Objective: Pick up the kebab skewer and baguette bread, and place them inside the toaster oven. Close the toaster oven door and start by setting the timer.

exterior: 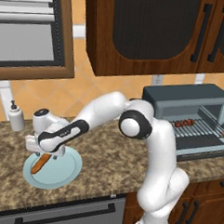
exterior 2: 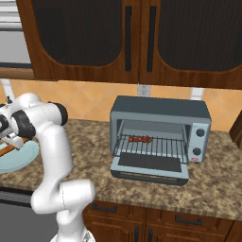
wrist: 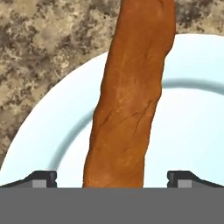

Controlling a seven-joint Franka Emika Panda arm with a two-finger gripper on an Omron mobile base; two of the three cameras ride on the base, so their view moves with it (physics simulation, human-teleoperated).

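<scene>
Skewer: the thin stick of small dark red-brown meat chunks, the kebab skewer [exterior 2: 140, 139], lay on the wire rack inside the boxy grey-blue toaster oven [exterior 2: 160, 109], so that half of the loading looked done.
Door: the oven's grey-blue flap with dark glass, the toaster oven door [exterior 2: 149, 163], hung dropped open and flat, presumably left so for the second item.
Bread: the slim orange-brown baguette bread [wrist: 131, 96] lay on the round pale blue plate [exterior: 66, 169] on the speckled brown granite counter [exterior: 106, 160], well apart from the oven.
Gripper: the two-finger gripper [exterior: 46, 153] was low over the plate; its dark tips stood wide apart, one on each side of the loaf, not touching it — a pose that reads as lining up a grasp across the loaf's width.
Hand view: it alone made plain the gap between each tip and the crust.
Left base view: it gave the arm's long reach from oven side to plate, and a white soap dispenser [exterior: 16, 116] by the wall.
Right base view: it showed the oven's two dark knobs [exterior 2: 198, 142], the timer's likely place.
</scene>
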